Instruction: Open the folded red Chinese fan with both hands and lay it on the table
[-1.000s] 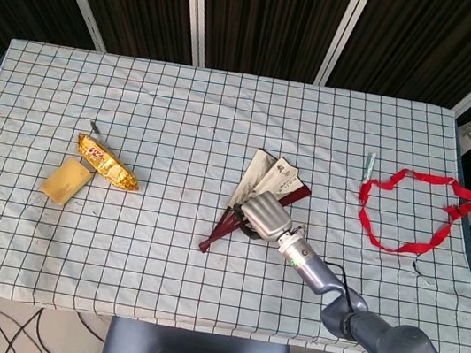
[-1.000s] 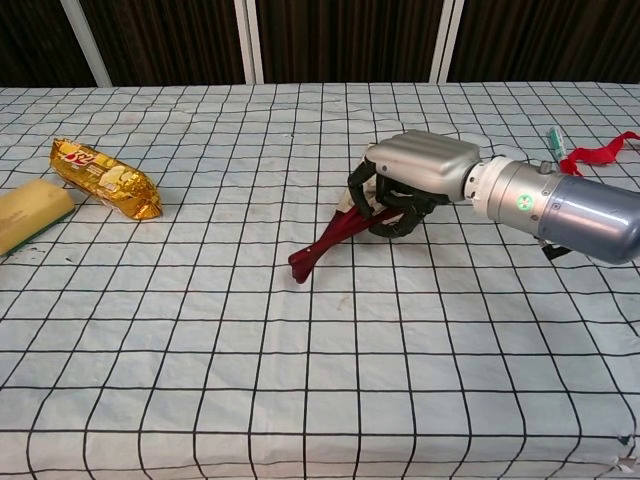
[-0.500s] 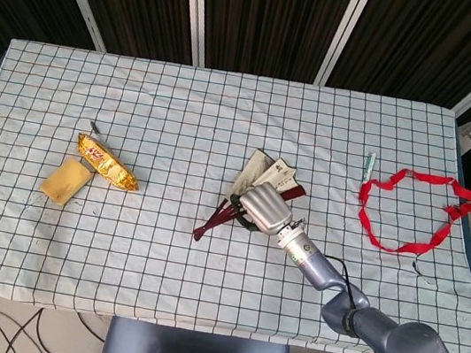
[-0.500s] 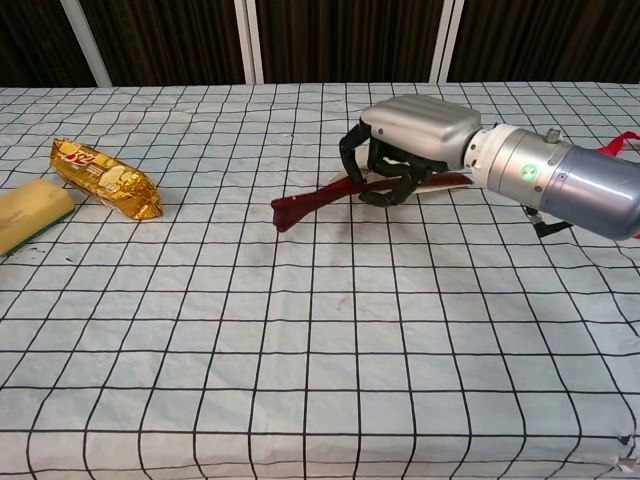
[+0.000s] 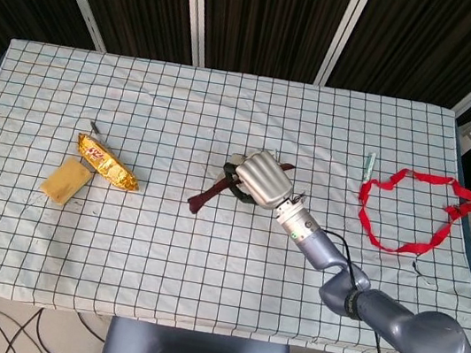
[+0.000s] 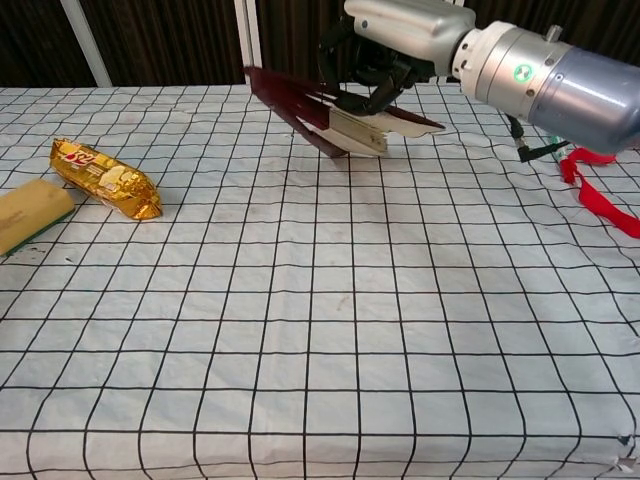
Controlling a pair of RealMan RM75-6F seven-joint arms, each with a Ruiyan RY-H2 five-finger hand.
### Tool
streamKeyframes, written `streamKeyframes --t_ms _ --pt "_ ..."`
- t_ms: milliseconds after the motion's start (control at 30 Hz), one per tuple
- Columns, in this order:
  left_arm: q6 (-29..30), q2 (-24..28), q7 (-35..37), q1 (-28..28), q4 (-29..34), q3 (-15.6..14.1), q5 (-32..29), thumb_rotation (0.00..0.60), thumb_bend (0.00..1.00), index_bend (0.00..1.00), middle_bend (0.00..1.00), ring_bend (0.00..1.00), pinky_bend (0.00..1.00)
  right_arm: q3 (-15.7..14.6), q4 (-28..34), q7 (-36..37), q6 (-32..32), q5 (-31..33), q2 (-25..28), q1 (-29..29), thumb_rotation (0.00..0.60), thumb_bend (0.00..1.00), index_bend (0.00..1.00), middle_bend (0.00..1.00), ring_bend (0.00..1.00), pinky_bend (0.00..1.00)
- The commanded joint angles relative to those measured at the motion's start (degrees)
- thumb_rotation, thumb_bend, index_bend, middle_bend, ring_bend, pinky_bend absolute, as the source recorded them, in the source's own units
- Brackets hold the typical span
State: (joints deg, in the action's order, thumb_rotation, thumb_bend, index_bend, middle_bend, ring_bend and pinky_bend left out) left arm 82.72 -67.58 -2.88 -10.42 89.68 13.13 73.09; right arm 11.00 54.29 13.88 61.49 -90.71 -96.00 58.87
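Note:
The red Chinese fan [image 6: 315, 108] is lifted off the table, its dark red ribs splayed slightly and a pale paper leaf showing beneath. My right hand [image 6: 395, 45] grips it from the side, fingers curled round its middle. From the head view the fan [image 5: 207, 195] pokes out to the left of the right hand [image 5: 262, 179], handle end pointing down-left. Part of my left hand appears at the far left edge of the head view.
A gold snack packet [image 5: 107, 162] and a yellow sponge [image 5: 65, 179] lie at the left of the checked tablecloth [image 5: 162, 245]. A red ribbon loop [image 5: 413, 214] and a green marker [image 5: 368, 167] lie at the right.
My right hand has raised the fan from the tablecloth and carried it up and away from me; the fan has tilted so its handle end points up-left in the chest view.

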Motion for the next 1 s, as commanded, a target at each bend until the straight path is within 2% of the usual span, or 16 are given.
streamKeyframes --t_ms 33,533,733,900,1000 --pt "-1.29 -0.07 -1.53 -2.07 1.33 0.87 0.93 0.600 0.00 0.00 0.00 0.00 0.00 1.19 1.30 -0.39 -0.72 0.97 0.97 0.86 0.600 0.39 0.77 0.93 0.99 0.81" --pt "-8.87 -3.73 -8.97 -14.52 4.06 5.85 0.89 0.600 0.00 0.08 0.00 0.00 0.00 8.62 6.99 -4.74 -5.87 9.96 4.83 4.03 0.600 0.39 0.78 0.94 0.99 0.81" --pt "-11.14 -7.34 -12.81 -19.19 2.04 6.84 -0.61 0.600 0.02 0.16 0.00 0.00 0.00 12.03 10.30 -8.78 -8.40 16.12 6.11 4.91 0.600 0.39 0.78 0.94 0.99 0.81" --pt "-11.85 -11.99 -14.05 -23.48 -1.95 8.37 -1.47 0.600 0.05 0.26 0.01 0.00 0.00 13.83 13.40 -12.48 -8.85 19.45 7.36 5.51 0.600 0.39 0.79 0.94 0.99 0.81" --pt "-11.90 -14.99 -14.48 -26.03 -5.12 9.02 -1.30 0.600 0.07 0.29 0.02 0.00 0.00 14.76 14.94 -14.24 -9.04 21.59 7.97 5.69 0.600 0.39 0.79 0.94 0.99 0.81"
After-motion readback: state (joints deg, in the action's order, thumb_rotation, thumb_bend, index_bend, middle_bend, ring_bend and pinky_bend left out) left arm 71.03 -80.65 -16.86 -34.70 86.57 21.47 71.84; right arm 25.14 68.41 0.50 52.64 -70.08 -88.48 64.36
